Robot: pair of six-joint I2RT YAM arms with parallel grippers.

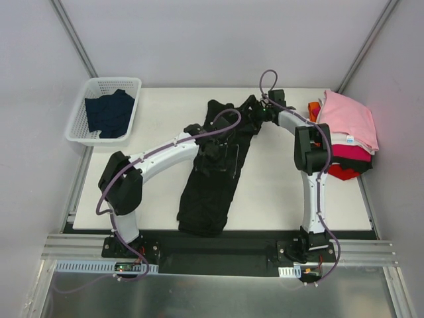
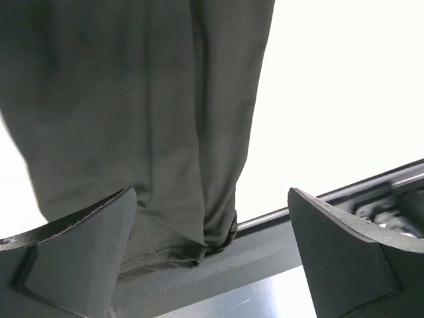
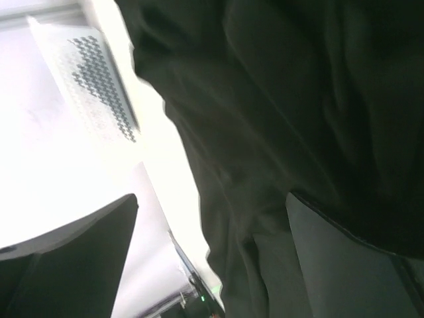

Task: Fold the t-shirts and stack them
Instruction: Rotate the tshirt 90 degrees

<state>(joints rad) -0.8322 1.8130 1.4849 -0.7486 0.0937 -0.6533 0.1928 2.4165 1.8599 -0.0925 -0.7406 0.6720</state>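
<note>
White table [image 1: 285,192] between grey walls [image 1: 199,40] bears black t-shirt [image 1: 212,185]; left pincer [image 2: 212,205] and right pincer [image 3: 212,199] gape.

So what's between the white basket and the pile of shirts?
The black t-shirt lies stretched out on the table there; the top view shows it.

Inventory, counted:
- Tees: 8 showing.
  - 1 black tee [image 1: 213,175] on the table [image 1: 278,192].
  - 1 navy tee [image 1: 109,114] in the basket [image 1: 75,124].
  - 6 stacked at right, told by colour: 1 pink tee [image 1: 348,118], 1 white tee [image 1: 343,139], 1 magenta tee [image 1: 352,153], 1 black tee, 1 red tee [image 1: 344,172], 1 orange tee [image 1: 314,108].
- Baskets: 1.
- Tables: 1.
- Arms: 2, the left arm [image 1: 165,154] and the right arm [image 1: 311,189].
- Grippers: 2, the left gripper [image 2: 211,199] and the right gripper [image 3: 212,197].
</note>
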